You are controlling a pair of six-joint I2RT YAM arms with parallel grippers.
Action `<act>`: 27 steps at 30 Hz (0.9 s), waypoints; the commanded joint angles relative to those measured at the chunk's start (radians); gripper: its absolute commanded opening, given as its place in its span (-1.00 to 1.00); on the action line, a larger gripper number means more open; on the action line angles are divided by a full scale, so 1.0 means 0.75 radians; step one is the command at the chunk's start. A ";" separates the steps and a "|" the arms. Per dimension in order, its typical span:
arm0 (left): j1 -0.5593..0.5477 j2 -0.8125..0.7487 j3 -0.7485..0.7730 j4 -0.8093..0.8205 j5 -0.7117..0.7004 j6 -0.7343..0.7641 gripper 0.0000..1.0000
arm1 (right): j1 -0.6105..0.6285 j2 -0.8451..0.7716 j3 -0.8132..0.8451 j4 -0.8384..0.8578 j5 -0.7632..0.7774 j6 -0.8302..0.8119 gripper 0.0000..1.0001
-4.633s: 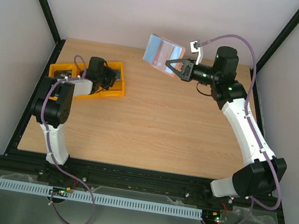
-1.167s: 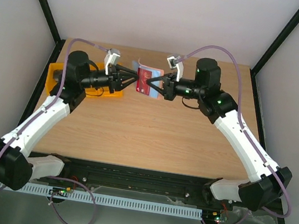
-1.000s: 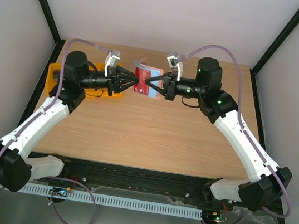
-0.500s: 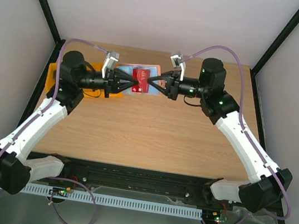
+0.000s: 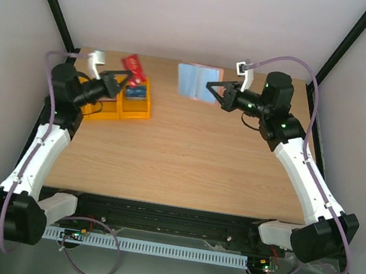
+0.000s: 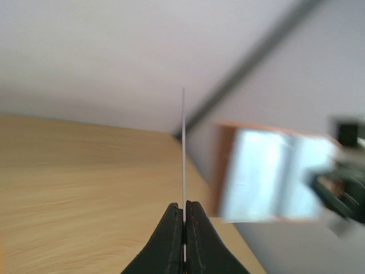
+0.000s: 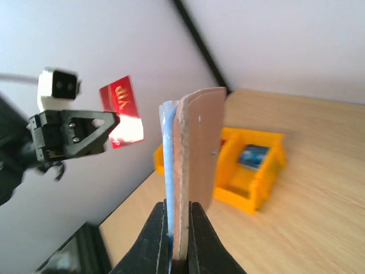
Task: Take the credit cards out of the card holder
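Observation:
My left gripper point(image 5: 124, 76) is shut on a red credit card point(image 5: 133, 67), held in the air above the yellow tray. In the left wrist view the card point(image 6: 183, 142) shows edge-on as a thin line between the closed fingers point(image 6: 174, 228). My right gripper point(image 5: 209, 85) is shut on the card holder point(image 5: 196, 82), lifted over the far middle of the table with its pale blue face showing. The right wrist view shows the holder point(image 7: 197, 154) edge-on, tan outside and blue inside, with the red card point(image 7: 122, 111) and left gripper point(image 7: 116, 120) beyond it.
A yellow tray point(image 5: 142, 110) with compartments sits at the far left of the wooden table, and a blue card point(image 5: 133, 93) lies in one compartment. The same tray point(image 7: 268, 171) and blue card point(image 7: 254, 155) show in the right wrist view. Black frame posts stand at the back corners.
The two grippers were together at the holder. The left one shut on the red card, drew it out and swung left over the tray; the right arm drew back right with the holder.

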 commanded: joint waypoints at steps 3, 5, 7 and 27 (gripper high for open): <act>0.396 0.087 -0.143 -0.339 -0.624 -0.585 -0.94 | -0.047 0.025 -0.015 -0.046 0.218 0.093 -0.97; 0.456 0.187 -0.126 -0.386 -0.647 -0.664 -0.94 | -0.046 0.051 -0.004 -0.047 0.197 0.104 -0.97; 0.491 0.290 -0.096 -0.426 -0.655 -0.739 -0.94 | -0.045 0.057 0.002 -0.042 0.197 0.099 -0.97; 0.355 0.953 0.225 -0.180 -0.705 -0.954 -0.94 | -0.054 0.355 0.300 -0.132 0.204 -0.001 -0.97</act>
